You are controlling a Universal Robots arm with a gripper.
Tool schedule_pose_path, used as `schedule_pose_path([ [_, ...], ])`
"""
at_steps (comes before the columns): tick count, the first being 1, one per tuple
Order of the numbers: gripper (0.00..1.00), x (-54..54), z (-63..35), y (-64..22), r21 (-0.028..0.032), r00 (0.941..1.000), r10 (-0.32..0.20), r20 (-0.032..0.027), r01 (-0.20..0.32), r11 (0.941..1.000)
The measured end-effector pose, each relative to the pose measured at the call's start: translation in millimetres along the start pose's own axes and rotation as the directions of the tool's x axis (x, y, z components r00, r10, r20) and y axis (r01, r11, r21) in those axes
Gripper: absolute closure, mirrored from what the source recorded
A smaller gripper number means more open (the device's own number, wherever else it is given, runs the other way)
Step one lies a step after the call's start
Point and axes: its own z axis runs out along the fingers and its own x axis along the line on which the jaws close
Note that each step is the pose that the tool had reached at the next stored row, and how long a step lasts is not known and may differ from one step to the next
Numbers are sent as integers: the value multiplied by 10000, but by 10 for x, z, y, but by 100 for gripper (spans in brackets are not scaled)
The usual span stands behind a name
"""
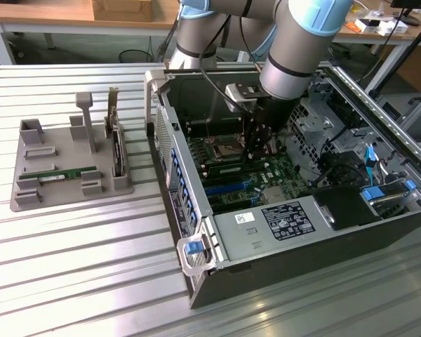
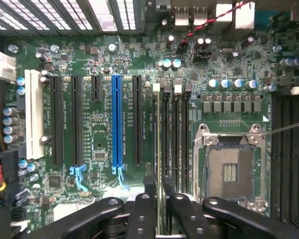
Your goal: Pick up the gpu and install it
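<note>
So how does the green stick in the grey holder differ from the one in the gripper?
The holder's stick lies free outside the computer case, its face showing. The other stick stands edge-on over the motherboard slots, clamped in the gripper. Both are long, thin green boards.

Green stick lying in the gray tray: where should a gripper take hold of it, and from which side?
Probably from straight above, pinching its two long edges near the middle. The green stick lies lengthwise low in the gray tray, its ends by raised blocks, so the middle is freest.
</note>
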Motion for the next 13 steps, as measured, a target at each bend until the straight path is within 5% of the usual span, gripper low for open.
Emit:
schedule_pose_path([
  [4,90,-4,-53,-6,-6,10000,0,1,0,10000],
  [9,90,-4,-51,-447,-399,10000,0,-7,0,9992],
  [13,90,-5,-51,-714,-580,10000,1,-10,-2,9983],
])
